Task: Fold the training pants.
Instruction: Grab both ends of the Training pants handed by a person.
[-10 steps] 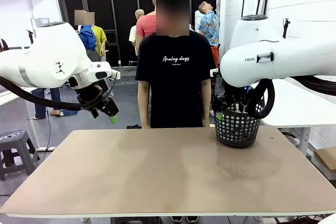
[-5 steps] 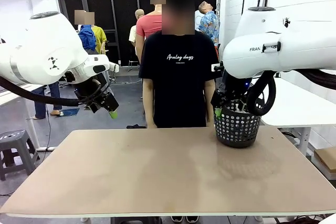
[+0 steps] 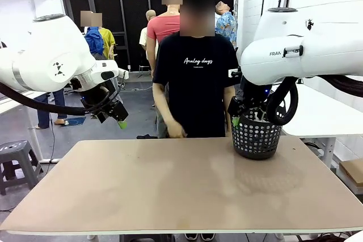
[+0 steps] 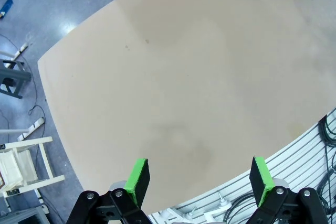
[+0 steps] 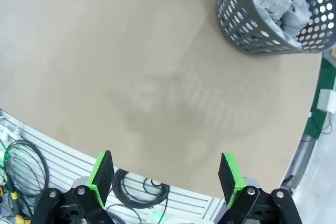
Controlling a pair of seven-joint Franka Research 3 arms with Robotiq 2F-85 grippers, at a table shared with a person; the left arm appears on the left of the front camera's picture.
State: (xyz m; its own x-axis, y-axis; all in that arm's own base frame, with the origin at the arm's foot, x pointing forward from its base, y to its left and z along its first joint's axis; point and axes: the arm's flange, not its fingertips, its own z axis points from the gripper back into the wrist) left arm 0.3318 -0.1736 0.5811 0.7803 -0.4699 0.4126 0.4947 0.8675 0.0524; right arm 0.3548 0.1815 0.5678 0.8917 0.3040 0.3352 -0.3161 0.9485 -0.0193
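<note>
**Training pants [image 5: 278, 1] not yet laid out**

They are seen bunched inside the basket [image 5: 247, 30], ahead of the right hand [image 5: 165, 170] and toward its right, presumably stored there for pick-up. Both the right hand and the left hand [image 4: 199, 174] are held released, wide apart, above the bare surface [image 4: 184, 77], likely kept clear so that the fabric can be spread beneath them.

Tan table [image 3: 170, 185], black mesh basket [image 3: 256, 137] at its far right corner
</note>
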